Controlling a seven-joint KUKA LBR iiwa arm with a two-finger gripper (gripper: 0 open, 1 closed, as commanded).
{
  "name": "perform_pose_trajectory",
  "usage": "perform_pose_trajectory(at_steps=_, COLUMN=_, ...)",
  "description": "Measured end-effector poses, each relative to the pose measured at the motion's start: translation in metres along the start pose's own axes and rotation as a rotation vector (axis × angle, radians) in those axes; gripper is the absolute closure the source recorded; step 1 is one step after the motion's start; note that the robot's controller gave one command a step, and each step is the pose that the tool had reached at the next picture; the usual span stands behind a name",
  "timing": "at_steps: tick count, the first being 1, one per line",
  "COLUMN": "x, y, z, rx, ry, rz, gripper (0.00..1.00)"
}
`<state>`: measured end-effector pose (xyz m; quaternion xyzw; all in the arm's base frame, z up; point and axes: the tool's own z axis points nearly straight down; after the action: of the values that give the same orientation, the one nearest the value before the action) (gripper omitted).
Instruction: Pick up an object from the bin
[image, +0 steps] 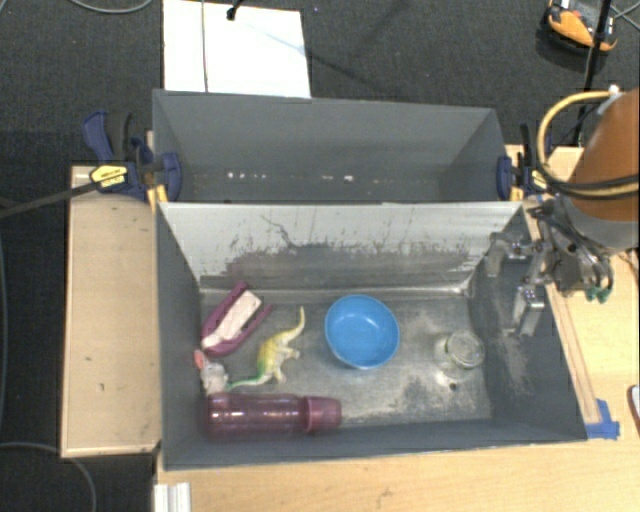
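Observation:
My gripper (512, 282) hangs over the bin's right wall, above the floor, its fingers apart with nothing between them. Nearest to it, a small clear glass cup (463, 350) lies on the bin floor, below and to the left. A round blue bowl (362, 331) stands upright in the middle of the floor, further left of the cup.
At the left of the floor lie a yellow toy dinosaur (280, 350), a purple case with a pale pink and white inside (235, 320) and a small grey-pink piece (213, 376). A purple bottle (272, 414) lies on its side along the front wall.

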<state>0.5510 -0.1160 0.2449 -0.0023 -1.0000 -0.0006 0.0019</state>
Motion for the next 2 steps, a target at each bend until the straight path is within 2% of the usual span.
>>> perform_pose_trajectory(at_steps=1, x=-0.001, y=0.001, z=-0.005, rx=0.002, ry=-0.008, rz=-0.003, gripper=0.0)
perform_pose_trajectory(at_steps=2, x=-0.014, y=0.012, z=0.04, rx=0.003, ry=-0.014, rz=-0.046, gripper=0.0)
